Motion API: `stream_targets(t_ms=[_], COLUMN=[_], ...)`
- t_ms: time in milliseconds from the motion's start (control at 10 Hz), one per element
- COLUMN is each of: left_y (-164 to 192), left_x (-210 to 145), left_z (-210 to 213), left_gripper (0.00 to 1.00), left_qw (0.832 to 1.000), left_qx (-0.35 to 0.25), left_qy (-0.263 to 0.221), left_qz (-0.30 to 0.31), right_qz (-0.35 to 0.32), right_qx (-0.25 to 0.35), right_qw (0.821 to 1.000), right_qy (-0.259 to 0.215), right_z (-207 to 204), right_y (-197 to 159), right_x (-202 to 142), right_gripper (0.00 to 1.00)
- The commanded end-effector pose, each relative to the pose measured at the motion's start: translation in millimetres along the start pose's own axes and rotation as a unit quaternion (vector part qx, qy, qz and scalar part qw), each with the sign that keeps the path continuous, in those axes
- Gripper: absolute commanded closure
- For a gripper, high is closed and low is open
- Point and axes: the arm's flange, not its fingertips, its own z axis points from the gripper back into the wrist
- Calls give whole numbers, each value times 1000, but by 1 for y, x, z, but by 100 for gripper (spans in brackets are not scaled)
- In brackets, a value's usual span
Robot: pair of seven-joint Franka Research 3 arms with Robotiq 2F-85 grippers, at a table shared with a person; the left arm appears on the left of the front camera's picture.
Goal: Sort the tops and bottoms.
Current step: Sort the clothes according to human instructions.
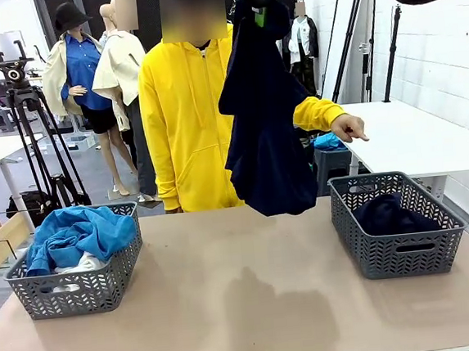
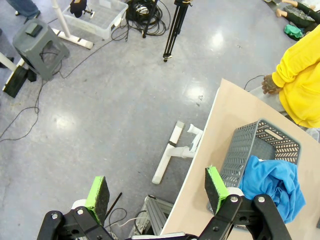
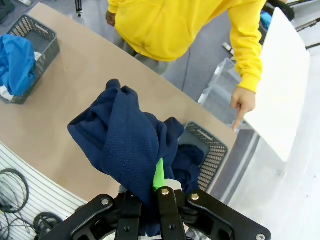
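Table point(image 1: 230, 307): we list one basket point(image 1: 80, 283) at its left end, holding two tops point(image 1: 80, 238); a second basket point(image 1: 400, 239) at its right end, holding one bottom point(image 1: 390, 215). Another bottom point(image 1: 268, 140) hangs above the table, between the baskets. Person point(image 1: 185, 122) behind the far edge.

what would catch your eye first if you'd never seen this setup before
First, the dark navy garment dangling high over the middle of the table, pinched in the shut right gripper. Behind it stands a person in a bright yellow hoodie, whose hand points down toward the right basket, where another navy garment already lies. On the left, a basket holds the bright blue top.
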Motion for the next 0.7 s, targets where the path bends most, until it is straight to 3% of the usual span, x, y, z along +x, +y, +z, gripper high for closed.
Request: stream_targets(t_ms=[0,100,300,600], left_y=[1,1,1,1], left_x=[-1,-1,-1,-1], left_z=[0,0,0,0], left_gripper=[0,0,0,0], left_qw=[1000,1000,1000,1000], left_qx=[2,2,2,2], left_qy=[1,1,1,1], left_qz=[-2,-2,-2,-2], right_qz=[-1,0,-34,-104], right_qx=[1,0,-52,-103], right_qw=[1000,1000,998,987], right_qy=[-10,0,31,60], right_z=[2,0,12,26], right_y=[-1,0,-40,-108], right_x=[-1,0,-12,-60], right_gripper=[100,100,100,100])
